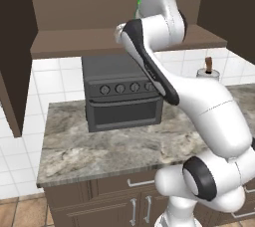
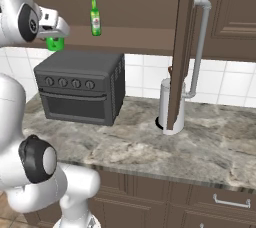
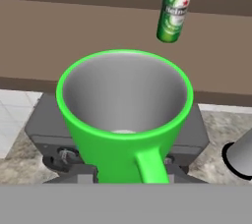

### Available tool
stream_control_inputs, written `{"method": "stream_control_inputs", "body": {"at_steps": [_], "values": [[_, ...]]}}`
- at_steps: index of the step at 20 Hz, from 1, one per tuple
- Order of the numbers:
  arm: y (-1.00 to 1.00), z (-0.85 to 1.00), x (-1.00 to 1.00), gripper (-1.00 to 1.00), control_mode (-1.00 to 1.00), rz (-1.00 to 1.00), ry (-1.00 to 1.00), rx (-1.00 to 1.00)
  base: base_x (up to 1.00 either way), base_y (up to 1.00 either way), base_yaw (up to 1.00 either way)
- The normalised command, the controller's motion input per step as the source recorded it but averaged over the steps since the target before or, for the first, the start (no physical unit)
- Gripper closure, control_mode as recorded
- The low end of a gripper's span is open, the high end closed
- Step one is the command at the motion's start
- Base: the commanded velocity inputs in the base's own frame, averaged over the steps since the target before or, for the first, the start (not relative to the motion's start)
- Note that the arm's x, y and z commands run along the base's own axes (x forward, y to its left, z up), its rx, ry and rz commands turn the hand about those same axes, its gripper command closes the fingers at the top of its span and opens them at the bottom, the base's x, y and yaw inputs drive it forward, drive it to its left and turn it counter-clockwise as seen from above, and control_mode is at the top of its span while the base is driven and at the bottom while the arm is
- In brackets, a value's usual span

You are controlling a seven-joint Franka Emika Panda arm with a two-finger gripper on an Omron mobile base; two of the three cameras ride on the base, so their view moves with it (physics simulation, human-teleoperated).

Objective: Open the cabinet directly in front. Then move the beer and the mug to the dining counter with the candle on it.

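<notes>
The cabinet [image 2: 140, 2] stands open, its right door [image 2: 182, 47] swung out edge-on with the silver bar handle [image 2: 200, 42]. The beer [image 2: 95, 16] stands upright on the cabinet shelf [image 1: 74, 42]; in the hand view the beer [image 3: 174, 7] is beyond the mug, up and to the right. My gripper [image 2: 55, 38] is shut on the bright green mug [image 2: 55, 44], which hangs just in front of the shelf edge, above the toaster oven. In the hand view the mug [image 3: 123, 115] is close, mouth toward the camera and handle nearest it. A sliver of the beer [image 1: 138, 3] peeks past my arm.
A dark toaster oven [image 2: 80, 89] sits on the short stone counter [image 2: 175, 147] under the shelf. A white paper towel roll stands behind the open right door. The left door [image 1: 15, 71] hangs open at the left. Base cabinets with short handles [image 1: 132, 211] lie below.
</notes>
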Motion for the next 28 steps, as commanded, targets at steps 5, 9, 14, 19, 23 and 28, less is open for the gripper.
{"method": "stream_control_inputs", "body": {"at_steps": [5,9,14,19,23,28], "values": [[-0.27,0.22,-0.53,1.00,-1.00,0.18,0.00,0.00,0.00,0.00,0.00],[-0.29,0.22,-0.68,1.00,-1.00,0.18,0.00,0.00,0.00,0.00,0.00],[-0.15,0.03,-0.75,1.00,-1.00,0.22,0.00,0.00,0.00,0.00,0.00],[-0.05,0.00,-0.86,1.00,-1.00,0.27,0.00,0.00,0.00,0.00,0.00],[-0.09,0.00,-0.86,1.00,-1.00,0.30,0.00,0.00,0.00,0.00,0.00],[-0.06,-0.10,-0.74,1.00,-1.00,0.35,0.00,0.00,0.00,0.00,0.00]]}}
